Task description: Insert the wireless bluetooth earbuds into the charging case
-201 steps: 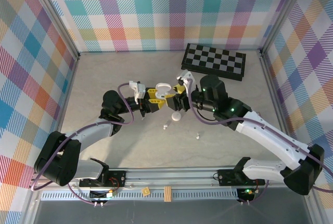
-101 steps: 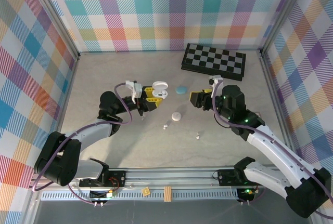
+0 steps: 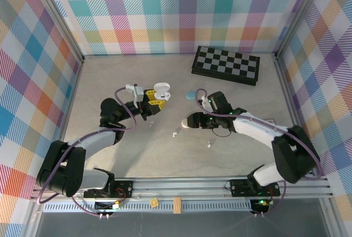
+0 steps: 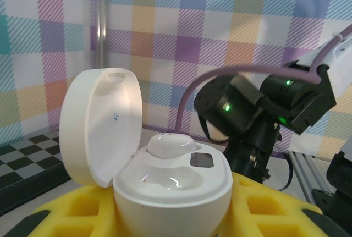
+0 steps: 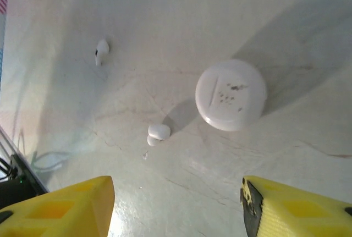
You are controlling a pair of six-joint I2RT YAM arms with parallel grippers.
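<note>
pale marbled table (image 3: 110,154) inside plaid walls (image 3: 165,11). left claw (image 3: 155,98) clamps an open white case (image 4: 173,185), lid up. right claw (image 5: 181,207), fingers apart, hovers over a closed case (image 5: 231,95). just beside that case lies a white earbud (image 5: 158,132), stem pointing away from it; a second earbud (image 5: 102,51) lies farther off.

the open charging case (image 3: 162,90) sits between the left jaws, left of centre above the tabletop (image 3: 110,77), with one earbud (image 4: 168,144) seated in it. just right of it a second case (image 3: 191,94) lies on the tabletop. nearer, a closed case (image 3: 187,122) lies beside the right jaws. one loose earbud (image 3: 174,134) lies before it to the left, another loose earbud (image 3: 209,144) to the right. a chessboard (image 3: 226,64) lies far back, right.
</note>
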